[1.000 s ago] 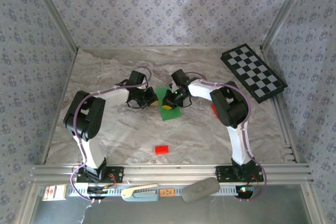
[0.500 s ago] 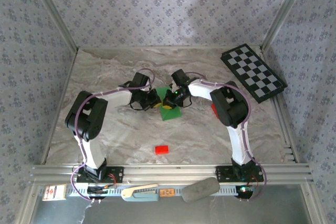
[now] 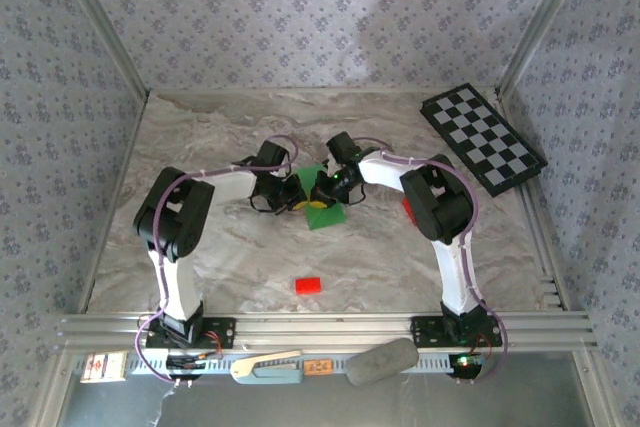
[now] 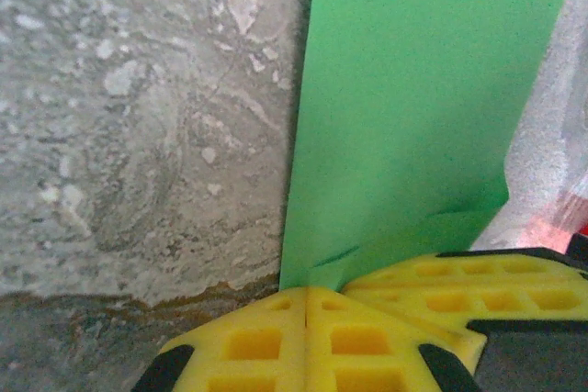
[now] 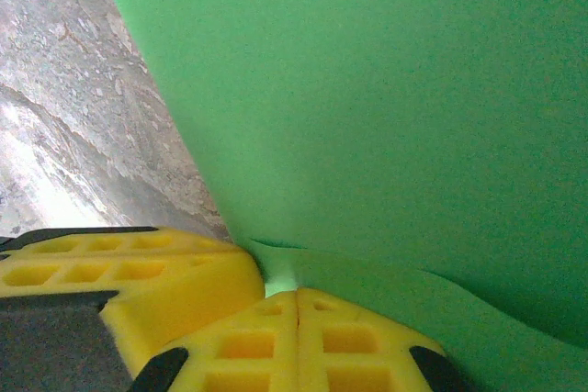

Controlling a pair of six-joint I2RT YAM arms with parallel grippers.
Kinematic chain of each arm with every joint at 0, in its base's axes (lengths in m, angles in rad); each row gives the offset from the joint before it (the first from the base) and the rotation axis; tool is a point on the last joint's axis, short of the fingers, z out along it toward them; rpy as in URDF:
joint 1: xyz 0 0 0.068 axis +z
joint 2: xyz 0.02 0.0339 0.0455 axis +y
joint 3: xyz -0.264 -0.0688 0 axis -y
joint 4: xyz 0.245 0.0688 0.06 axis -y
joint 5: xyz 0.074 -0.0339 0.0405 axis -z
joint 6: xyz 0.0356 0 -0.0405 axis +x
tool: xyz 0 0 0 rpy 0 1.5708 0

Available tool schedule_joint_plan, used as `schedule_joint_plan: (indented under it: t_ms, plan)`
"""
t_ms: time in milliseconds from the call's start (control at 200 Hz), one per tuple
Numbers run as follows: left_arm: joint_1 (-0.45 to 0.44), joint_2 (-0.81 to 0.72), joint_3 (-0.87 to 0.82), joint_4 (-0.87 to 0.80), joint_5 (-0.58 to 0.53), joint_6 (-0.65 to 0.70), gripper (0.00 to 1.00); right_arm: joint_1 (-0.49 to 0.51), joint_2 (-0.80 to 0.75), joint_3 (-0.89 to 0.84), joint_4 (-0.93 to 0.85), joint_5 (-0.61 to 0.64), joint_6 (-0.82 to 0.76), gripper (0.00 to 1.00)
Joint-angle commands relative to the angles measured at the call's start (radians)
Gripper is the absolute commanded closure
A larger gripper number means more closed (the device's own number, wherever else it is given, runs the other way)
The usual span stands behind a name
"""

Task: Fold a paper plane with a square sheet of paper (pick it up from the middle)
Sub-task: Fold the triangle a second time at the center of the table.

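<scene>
The square sheet of paper [image 3: 326,212] is bright green and lies mid-table between the two arms, its middle pinched up. My left gripper [image 3: 293,197] is shut on its left side; in the left wrist view the yellow fingertips [image 4: 276,337] meet at a small crease in the paper [image 4: 413,98]. My right gripper [image 3: 318,190] is shut on the paper right beside it. In the right wrist view the paper [image 5: 386,107] bulges up from the closed right gripper [image 5: 297,293]. The two grippers nearly touch: the left one's yellow finger [image 5: 138,273] sits close against the right one.
A small red block [image 3: 308,285] lies nearer the front. A red wedge piece [image 3: 407,209] peeks out by the right arm's elbow. The checkerboard [image 3: 483,137] rests at the back right. The marble table [image 3: 230,257] is bounded by patterned walls.
The left gripper has come down a little at the paper's edge, up against the right gripper. The right arm has barely moved.
</scene>
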Motion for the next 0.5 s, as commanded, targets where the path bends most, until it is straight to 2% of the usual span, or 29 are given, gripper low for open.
schedule_joint_plan:
  t_ms: [0, 325, 495]
  plan:
    - [-0.009, 0.024, 0.042, -0.099, -0.053, 0.024, 1.00, -0.005, 0.018, -0.011, -0.025, 0.014, 0.002, 0.99]
    - [-0.014, 0.062, 0.083, -0.213, -0.112, 0.078, 1.00, -0.027, -0.090, -0.065, 0.082, -0.002, -0.052, 0.97]
    - [-0.017, 0.069, 0.106, -0.228, -0.119, 0.100, 1.00, -0.033, -0.079, -0.090, 0.085, -0.001, -0.101, 0.97]
